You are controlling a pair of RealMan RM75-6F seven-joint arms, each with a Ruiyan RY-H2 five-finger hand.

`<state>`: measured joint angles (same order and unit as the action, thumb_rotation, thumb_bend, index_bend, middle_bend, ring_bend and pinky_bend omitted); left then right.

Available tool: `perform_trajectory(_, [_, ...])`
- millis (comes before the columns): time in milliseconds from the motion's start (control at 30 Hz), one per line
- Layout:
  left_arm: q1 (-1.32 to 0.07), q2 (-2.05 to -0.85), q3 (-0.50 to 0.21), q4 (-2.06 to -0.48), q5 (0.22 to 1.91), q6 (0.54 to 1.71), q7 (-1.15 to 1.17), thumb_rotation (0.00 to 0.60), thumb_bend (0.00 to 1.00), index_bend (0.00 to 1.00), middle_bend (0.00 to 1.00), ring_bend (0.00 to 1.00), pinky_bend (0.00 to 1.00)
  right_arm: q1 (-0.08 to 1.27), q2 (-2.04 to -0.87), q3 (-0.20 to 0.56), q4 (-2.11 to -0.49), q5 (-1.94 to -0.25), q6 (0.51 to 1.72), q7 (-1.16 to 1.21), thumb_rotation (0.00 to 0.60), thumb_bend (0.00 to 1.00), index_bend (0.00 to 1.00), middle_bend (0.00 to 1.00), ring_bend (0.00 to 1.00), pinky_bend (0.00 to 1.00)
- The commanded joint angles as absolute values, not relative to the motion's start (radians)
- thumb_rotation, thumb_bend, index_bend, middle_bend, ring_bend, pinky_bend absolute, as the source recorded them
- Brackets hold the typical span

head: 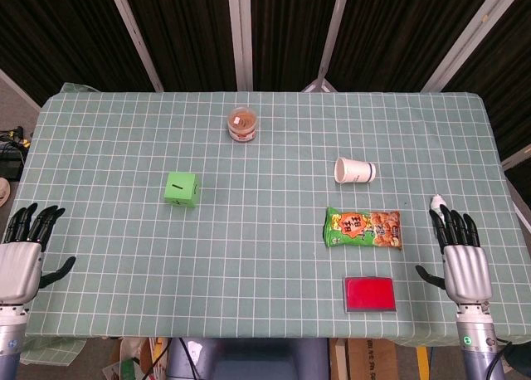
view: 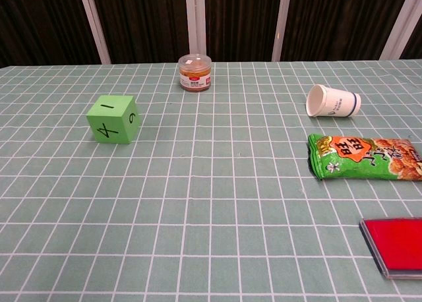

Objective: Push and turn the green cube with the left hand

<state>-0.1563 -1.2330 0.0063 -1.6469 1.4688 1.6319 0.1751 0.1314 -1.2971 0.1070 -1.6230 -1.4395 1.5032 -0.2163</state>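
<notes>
Fingers [head: 33, 221] of the left hand [head: 23, 260] are spread wide and hold nothing; the hand rests at the lower left corner of the head view, palm down over the table's near edge, thumb angled out toward the middle. At the lower right of that view the right hand [head: 461, 262] lies the same way, fingers apart and empty. Neither hand shows in the chest view.

The green cube [head: 182, 189] sits left of centre on the checked tablecloth [head: 249, 255], well apart from the left hand, up and to the right of it. In the chest view the cube [view: 113, 119] stands at the upper left, showing a 4 on its front face.

A small lidded jar [head: 242, 124] stands near the top centre. A white paper cup [head: 354, 171] lies on its side right of centre, mouth to the left. Below it lies a green snack packet [head: 363, 229], and below that, near the bottom edge, a flat red case [head: 368, 294]
</notes>
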Motion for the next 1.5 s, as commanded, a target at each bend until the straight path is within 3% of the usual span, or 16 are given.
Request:
perform_trajectory(33, [-0.155, -1.235, 0.004, -1.648, 1.473, 1.618, 0.183, 0.600, 0.27, 0.14, 0.11, 0.00, 0.00, 0.130, -1.299, 0.109, -1.624, -1.431, 1.501, -0.226, 0.600, 0.04, 0.08, 0.00, 0.00, 0.00])
perform_trajectory(800, [-0.146, -1.238, -0.036, -1.635, 1.471, 1.554, 0.160, 0.600, 0.27, 0.13, 0.13, 0.00, 0.01, 0.128, -1.293, 0.109, -1.654, -1.381, 1.458, -0.261, 0.600, 0.05, 0.08, 0.00, 0.00, 0.00])
perform_trajectory(900, [-0.161, -1.226, -0.051, -1.641, 1.447, 1.514, 0.138, 0.600, 0.27, 0.13, 0.22, 0.08, 0.13, 0.128, -1.287, 0.109, -1.659, -1.369, 1.447, -0.260, 0.600, 0.04, 0.08, 0.00, 0.00, 0.00])
perform_trajectory(967, [-0.187, -1.208, -0.072, -1.634, 1.420, 1.469, 0.150, 0.600, 0.28, 0.12, 0.31, 0.17, 0.26, 0.129, -1.285, 0.113, -1.660, -1.361, 1.444, -0.257, 0.600, 0.04, 0.08, 0.00, 0.00, 0.00])
perform_trajectory(1167, [-0.307, -1.059, -0.149, -1.757, 1.233, 1.189, 0.123, 0.600, 0.38, 0.11, 0.50, 0.37, 0.52, 0.131, -1.285, 0.117, -1.662, -1.349, 1.437, -0.258, 0.600, 0.04, 0.08, 0.00, 0.00, 0.00])
perform_trajectory(1400, [-0.446, -0.924, -0.182, -1.842, 1.034, 0.918, 0.176, 0.600, 0.55, 0.11, 0.67, 0.51, 0.64, 0.132, -1.289, 0.118, -1.668, -1.339, 1.436, -0.280, 0.600, 0.05, 0.08, 0.00, 0.00, 0.00])
perform_trajectory(1500, [-0.542, -0.904, -0.168, -1.847, 0.858, 0.797, 0.282, 0.600, 0.61, 0.11, 0.72, 0.55, 0.66, 0.133, -1.291, 0.118, -1.667, -1.332, 1.432, -0.287, 0.600, 0.05, 0.08, 0.00, 0.00, 0.00])
